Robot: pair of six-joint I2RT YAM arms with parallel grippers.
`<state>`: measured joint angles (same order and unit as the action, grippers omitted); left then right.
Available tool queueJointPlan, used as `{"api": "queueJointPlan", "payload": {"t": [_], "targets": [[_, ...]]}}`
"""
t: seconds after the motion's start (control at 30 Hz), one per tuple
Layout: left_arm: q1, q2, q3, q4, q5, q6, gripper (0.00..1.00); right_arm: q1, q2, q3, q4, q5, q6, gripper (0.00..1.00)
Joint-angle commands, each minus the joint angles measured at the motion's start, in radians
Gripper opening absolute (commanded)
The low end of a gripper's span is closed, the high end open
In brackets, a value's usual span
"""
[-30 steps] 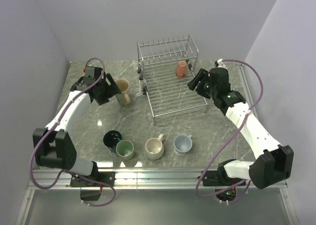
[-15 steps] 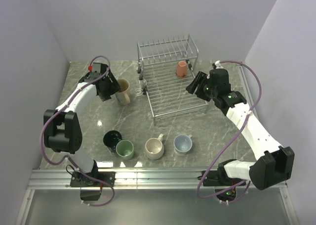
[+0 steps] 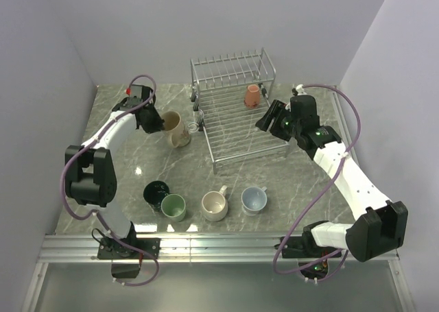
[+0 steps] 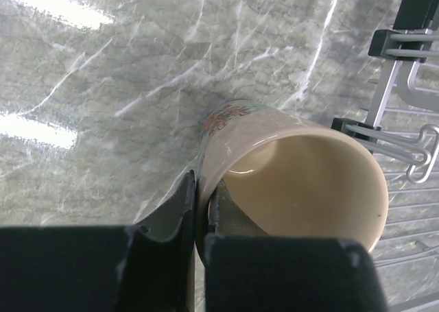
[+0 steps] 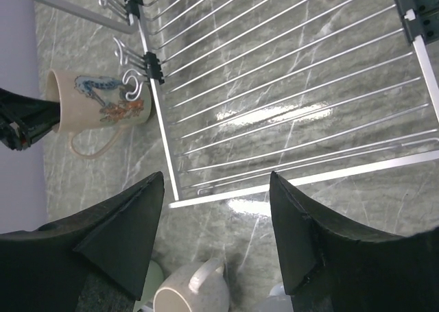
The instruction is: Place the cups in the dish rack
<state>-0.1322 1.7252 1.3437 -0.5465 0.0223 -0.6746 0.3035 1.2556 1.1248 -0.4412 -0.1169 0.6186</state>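
Observation:
The tall cream painted cup (image 3: 178, 129) leans beside the left edge of the silver wire dish rack (image 3: 233, 139). My left gripper (image 3: 159, 122) is shut on its rim, one finger inside and one outside, as the left wrist view shows on the cup (image 4: 295, 168) and gripper (image 4: 202, 188). A small reddish-brown cup (image 3: 253, 95) sits upside down at the rack's back right. My right gripper (image 3: 269, 118) hovers open and empty over the rack's right side. Dark teal (image 3: 156, 191), light green (image 3: 173, 206), beige (image 3: 215, 205) and pale blue (image 3: 254, 199) cups stand in a row near the front.
Black clips and wire hooks (image 4: 405, 137) hang on the rack's left edge, close to the held cup. In the right wrist view the rack grid (image 5: 274, 86) fills the top, the painted cup (image 5: 103, 99) lies left, and the beige cup (image 5: 195, 295) sits below the open gripper (image 5: 216, 178).
My left gripper closed on the cream cup's rim, and the cup tipped and shifted slightly toward the rack. The right gripper drifted a little to the left, still open.

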Motion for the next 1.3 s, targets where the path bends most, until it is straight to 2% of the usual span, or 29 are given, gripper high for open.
{"api": "queueJointPlan", "payload": {"t": [0.0,0.1,0.17,0.2,0.23,0.3,0.33,0.37,0.4,0.43,0.47,0.5,0.57,0.67,0.8,0.9,0.93,1.03,1.07,1.13,1.17,1.27], "targets": [[0.005,-0.065,0.002,0.066,0.071,0.023,0.0,0.005,-0.005,0.021,0.033,-0.038,-0.011,0.7],[0.031,-0.117,-0.024,0.072,0.106,0.012,0.0,0.005,0.011,0.052,0.041,-0.15,-0.007,0.7],[0.069,-0.179,-0.064,0.118,0.203,-0.026,0.0,0.006,0.051,0.085,0.065,-0.251,0.019,0.7],[0.083,-0.217,-0.101,0.147,0.243,-0.049,0.0,0.006,0.068,0.095,0.085,-0.4,0.036,0.7],[0.104,-0.233,-0.118,0.207,0.339,-0.104,0.0,0.009,0.105,0.102,0.113,-0.468,0.096,0.71],[0.112,-0.275,-0.2,0.305,0.425,-0.187,0.0,0.029,0.136,0.107,0.234,-0.591,0.186,0.74],[0.115,-0.292,-0.236,0.363,0.502,-0.292,0.0,0.04,0.146,0.08,0.302,-0.671,0.298,0.75],[0.115,-0.32,-0.309,0.526,0.543,-0.353,0.0,0.054,0.151,0.067,0.432,-0.699,0.4,0.77],[0.115,-0.332,-0.343,0.61,0.571,-0.412,0.0,0.062,0.151,0.058,0.482,-0.699,0.402,0.78],[0.115,-0.345,-0.371,0.697,0.611,-0.519,0.0,0.066,0.162,0.043,0.519,-0.708,0.471,0.78],[0.115,-0.354,-0.392,0.808,0.625,-0.561,0.0,0.069,0.169,0.041,0.565,-0.71,0.495,0.79],[0.117,-0.364,-0.409,0.845,0.634,-0.591,0.0,0.072,0.177,0.041,0.57,-0.713,0.506,0.78],[0.117,-0.368,-0.41,0.907,0.674,-0.646,0.0,0.085,0.202,0.058,0.558,-0.711,0.501,0.79],[0.117,-0.389,-0.387,0.873,0.679,-0.654,0.0,0.103,0.229,0.082,0.549,-0.708,0.492,0.79],[0.117,-0.437,-0.441,0.956,0.717,-0.716,0.0,0.121,0.245,0.086,0.584,-0.708,0.515,0.8],[0.117,-0.441,-0.526,1.165,0.755,-0.838,0.0,0.121,0.246,0.061,0.645,-0.721,0.552,0.81],[0.117,-0.437,-0.546,1.286,0.786,-0.912,0.0,0.121,0.246,0.053,0.666,-0.724,0.576,0.82],[0.117,-0.411,-0.601,1.45,0.833,-1.038,0.0,0.123,0.258,0.037,0.78,-0.744,0.654,0.84],[0.117,-0.408,-0.61,1.529,0.841,-1.06,0.0,0.121,0.26,0.027,0.885,-0.745,0.687,0.89],[0.117,-0.406,-0.621,1.551,0.855,-1.085,0.0,0.123,0.269,0.012,1.007,-0.745,0.798,0.98],[0.117,-0.404,-0.62,1.562,0.855,-1.086,0.0,0.121,0.28,0.016,1.094,-0.745,0.828,0.98],[0.115,-0.406,-0.617,1.608,0.857,-1.111,0.0,0.128,0.321,0.072,1.072,-0.748,0.845,0.99]]}}
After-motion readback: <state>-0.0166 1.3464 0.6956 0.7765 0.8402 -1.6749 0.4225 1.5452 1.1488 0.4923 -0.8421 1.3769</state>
